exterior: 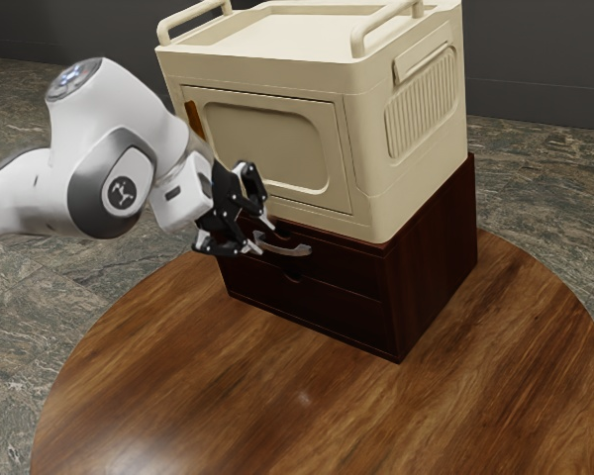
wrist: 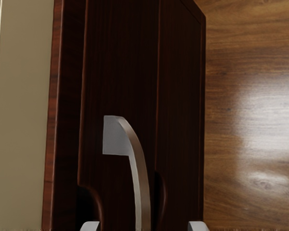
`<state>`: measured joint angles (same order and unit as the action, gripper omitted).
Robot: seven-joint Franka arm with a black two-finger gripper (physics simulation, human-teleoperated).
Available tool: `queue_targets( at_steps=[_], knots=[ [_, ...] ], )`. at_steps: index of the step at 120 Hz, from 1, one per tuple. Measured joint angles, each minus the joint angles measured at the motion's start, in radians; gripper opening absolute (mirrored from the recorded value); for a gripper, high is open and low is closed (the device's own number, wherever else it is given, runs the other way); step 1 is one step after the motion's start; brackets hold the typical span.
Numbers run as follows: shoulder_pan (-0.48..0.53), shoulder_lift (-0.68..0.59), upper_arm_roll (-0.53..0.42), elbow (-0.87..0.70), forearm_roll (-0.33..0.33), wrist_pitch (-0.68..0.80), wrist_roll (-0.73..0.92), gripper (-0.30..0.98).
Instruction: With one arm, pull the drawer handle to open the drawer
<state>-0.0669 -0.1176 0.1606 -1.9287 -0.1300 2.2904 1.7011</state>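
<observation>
“Drawer [exterior: 345, 267] is sitting in the upper part of the dark cabinet [exterior: 436, 247], under the cream cart [exterior: 247, 139], and it is looking shut to me. What is the gripper [exterior: 263, 237] doing?”

“It is standing open at the handle [wrist: 140, 178]. Its two fingers [wrist: 90, 226] are lying apart, one on the cart's side and one on the table's [exterior: 277, 406] side, and the handle is passing between them. Neither is touching it, as far as I am seeing.”

“So what are you fearing?”

“Firstly, a weak grip. The bar is curving and looking smooth, so if the fingers are closing only on its outer edge, they are probably slipping off when the arm [exterior: 89, 203] is pulling.”

“And if they are reaching too deep?”

“Then the tips are perhaps knocking the drawer front, or catching at the cut-out [wrist: 161, 202] near the lower drawer [wrist: 179, 110].”

“Is the pull itself worrying you?”

“Yes. If it is going askew, the drawer is maybe jamming, and the whole cabinet is sliding on the table, with the cart rocking on top.”
</observation>
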Motion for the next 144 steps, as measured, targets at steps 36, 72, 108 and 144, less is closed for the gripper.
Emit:
queue_targets(
  at_steps=[36, 72, 108, 144],
  knots=[
    [0.003, 0.014, 0.031, -0.004, 0.004, 0.008, 0.017, 0.17],
    [0.0, 0.036, 0.03, -0.013, 0.001, 0.022, 0.028, 0.17],
    [-0.006, 0.036, 0.028, -0.017, -0.003, 0.032, 0.032, 0.15],
    [-0.017, 0.037, 0.022, -0.017, -0.011, 0.034, 0.034, 0.15]
  ],
)
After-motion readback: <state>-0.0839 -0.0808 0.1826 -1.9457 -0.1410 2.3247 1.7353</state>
